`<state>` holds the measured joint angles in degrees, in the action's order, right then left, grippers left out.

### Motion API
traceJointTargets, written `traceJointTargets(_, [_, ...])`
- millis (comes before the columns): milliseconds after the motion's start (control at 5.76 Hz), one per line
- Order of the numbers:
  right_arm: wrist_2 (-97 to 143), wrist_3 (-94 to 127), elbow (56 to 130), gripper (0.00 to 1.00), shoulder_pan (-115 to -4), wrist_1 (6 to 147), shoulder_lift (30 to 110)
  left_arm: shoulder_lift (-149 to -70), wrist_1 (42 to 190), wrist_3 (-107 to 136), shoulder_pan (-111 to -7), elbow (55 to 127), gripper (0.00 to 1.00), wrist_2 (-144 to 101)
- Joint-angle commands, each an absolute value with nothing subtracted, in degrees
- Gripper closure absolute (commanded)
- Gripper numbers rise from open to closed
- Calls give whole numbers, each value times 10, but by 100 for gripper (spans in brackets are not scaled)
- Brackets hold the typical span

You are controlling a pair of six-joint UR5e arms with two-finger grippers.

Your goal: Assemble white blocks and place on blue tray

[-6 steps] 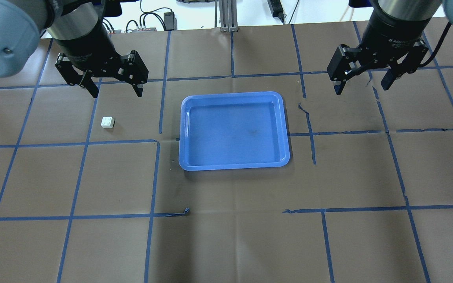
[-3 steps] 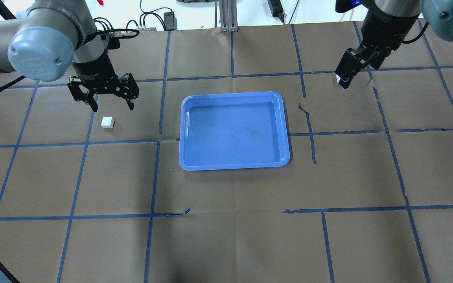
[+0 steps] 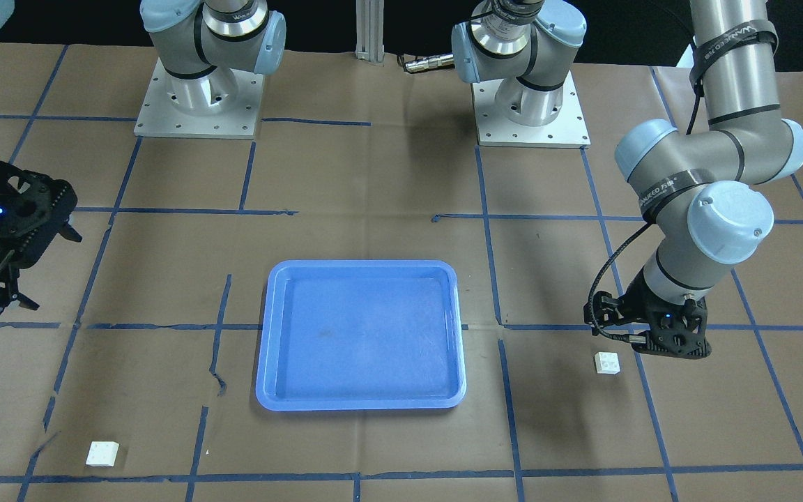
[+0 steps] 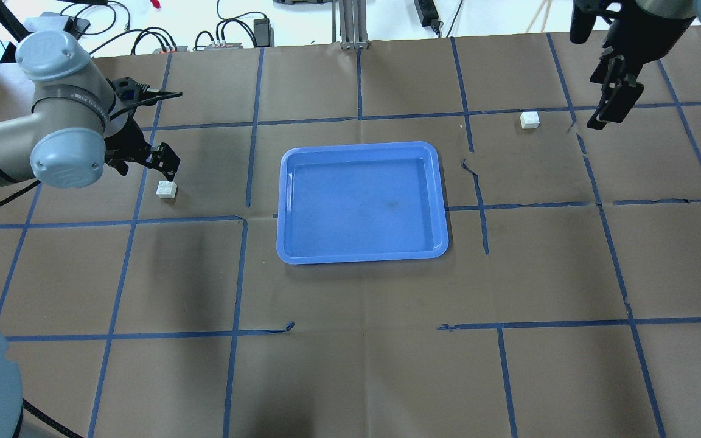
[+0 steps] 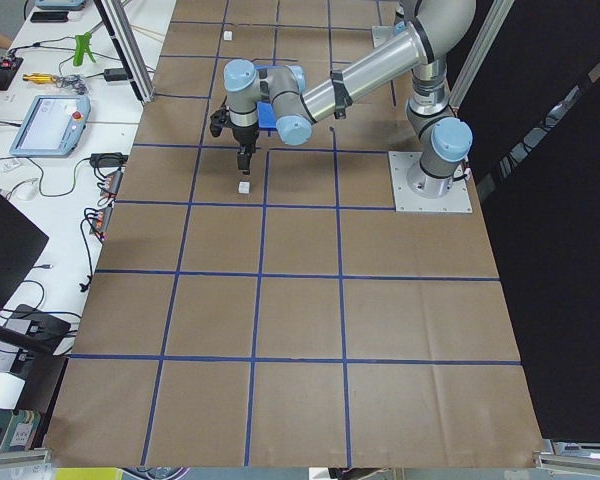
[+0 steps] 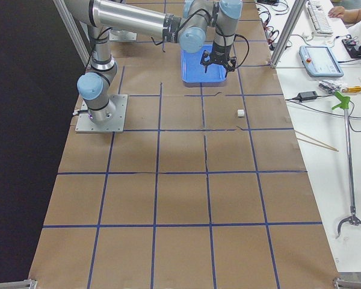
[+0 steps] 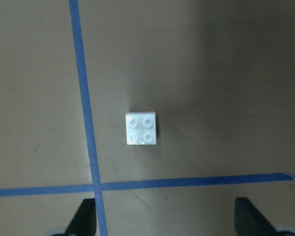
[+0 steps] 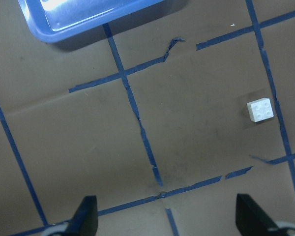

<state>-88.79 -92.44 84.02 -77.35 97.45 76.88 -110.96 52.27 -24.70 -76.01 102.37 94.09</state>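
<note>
The two white blocks lie well apart on the worktop [image 4: 356, 365], unjoined, and neither is in the blue tray [image 4: 282, 201] between them; the left white block [image 4: 167, 190] sits left of the tray, and the right white block [image 4: 530, 119] sits to the tray's right and a little farther off. The left gripper [image 7: 168, 219] hangs over its block, spread wide and holding nothing; the right gripper [image 8: 168, 216] is also spread, with its block off to one side rather than beneath it. Each block looks light, rigid and smooth-walled, so it would likely skid or twist if one finger touched first; the two flat opposite side walls seem the best place to pinch, approached squarely from above.
</note>
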Motion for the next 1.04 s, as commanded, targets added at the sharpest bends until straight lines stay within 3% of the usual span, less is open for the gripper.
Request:
traceJointTargets(0, [-852,-1087,839,0,-762,1031,705,-1144,467,-269,-758,1037,1,939])
traceJointTargets(520, [-742,-1153,818,0,-706,1064,618,-1174,428,-266,-756,1051,1,925])
traceJointTargets(867, [-705,-1152,734,0,-706,1064,514,-1186,430,-248,-756,1056,6,926])
